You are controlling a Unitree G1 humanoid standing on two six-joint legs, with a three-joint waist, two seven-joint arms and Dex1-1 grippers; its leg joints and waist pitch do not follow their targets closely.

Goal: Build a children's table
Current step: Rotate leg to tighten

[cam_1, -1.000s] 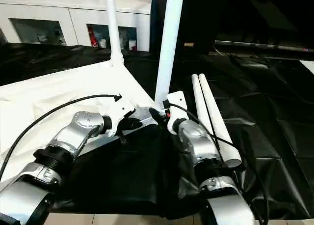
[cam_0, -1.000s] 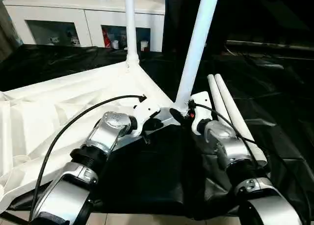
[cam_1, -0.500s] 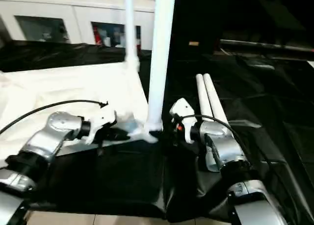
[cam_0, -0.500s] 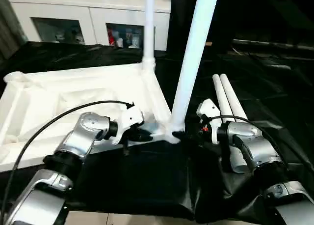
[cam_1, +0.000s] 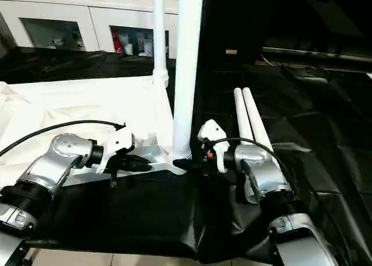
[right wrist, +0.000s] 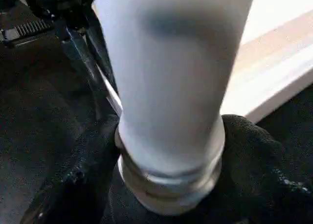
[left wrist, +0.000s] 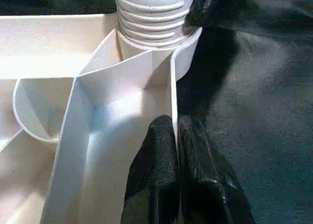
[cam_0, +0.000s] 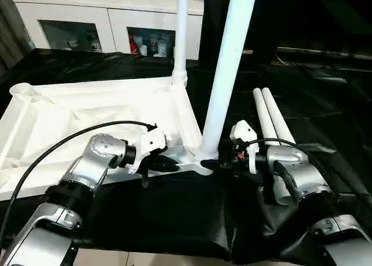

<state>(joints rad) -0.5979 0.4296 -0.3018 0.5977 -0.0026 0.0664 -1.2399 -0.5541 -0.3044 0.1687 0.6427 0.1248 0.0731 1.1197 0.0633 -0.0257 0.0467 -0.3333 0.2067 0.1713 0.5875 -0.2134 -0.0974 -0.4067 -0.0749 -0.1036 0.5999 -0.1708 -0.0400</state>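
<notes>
The white tabletop (cam_0: 87,112) lies upside down on black sheeting, ribs up. One leg (cam_0: 181,33) stands in its far corner socket. A second leg (cam_0: 224,74) stands in the near right corner socket (left wrist: 183,57). Two more legs (cam_0: 272,115) lie side by side on the sheet to the right. My left gripper (cam_0: 165,164) is shut on the tabletop's thin front rim, just left of that near corner. My right gripper (cam_0: 216,163) holds the base of the near leg (right wrist: 171,87), one black finger (right wrist: 83,175) on each side of its threaded collar.
An open round socket (cam_0: 23,90) shows at the tabletop's far left corner. A white glass-doored cabinet (cam_0: 87,22) stands behind the work. Black sheeting (cam_0: 174,214) covers the work table, with floor tiles beyond its front edge.
The view has shifted. My right gripper, just beside the near leg half a second ago, now has its fingers around the leg's base. The left gripper keeps its hold on the rim.
</notes>
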